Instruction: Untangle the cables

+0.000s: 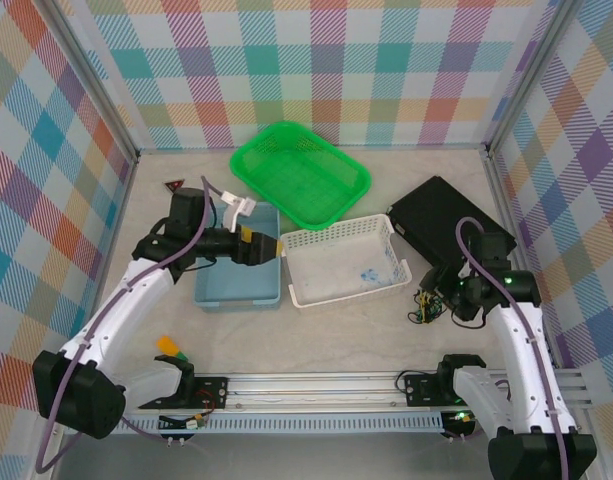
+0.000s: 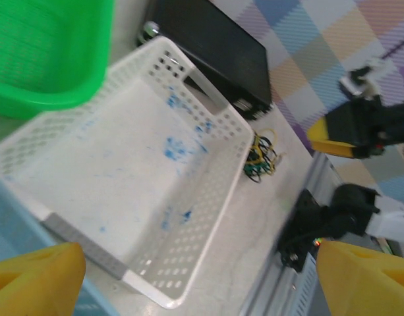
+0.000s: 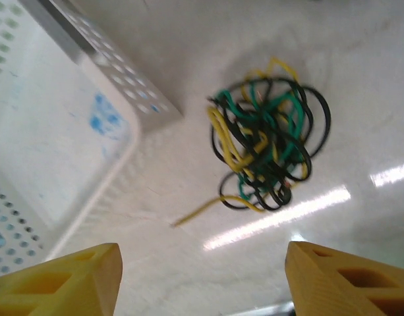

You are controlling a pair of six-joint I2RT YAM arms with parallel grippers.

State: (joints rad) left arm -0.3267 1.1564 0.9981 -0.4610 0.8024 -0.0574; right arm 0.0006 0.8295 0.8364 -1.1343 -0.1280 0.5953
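The right gripper (image 3: 202,258) hangs over the cables (image 3: 267,151), its two yellow fingers (image 3: 63,276) spread apart with only bare tabletop (image 1: 336,340) between them; they touch nothing. The cables are a small knot of black, green and yellow strands, with one yellow end trailing loose towards the near edge. The knot lies on the tabletop towards its right edge, just beside the right near corner of the white basket (image 3: 96,99) and on the near side of the black box (image 1: 441,215). The right arm rises from its base at the near right corner, folds at the elbow, and tips its wrist down and leftwards over the bundle.

The left gripper (image 1: 276,246) is also spread wide and empty. It points slantwise down towards the right edge, above the middle of the blue tray's right side, close to the white basket's left wall. The left arm reaches from the near left corner towards the far edge and bends sharply rightwards at the elbow.

Around the knot, the basket wall closes the left side and the black box the far side. The tabletop is open from there towards the metal rail (image 1: 316,385) along the near edge. The green basket (image 1: 301,170) sits well apart, by the far edge.
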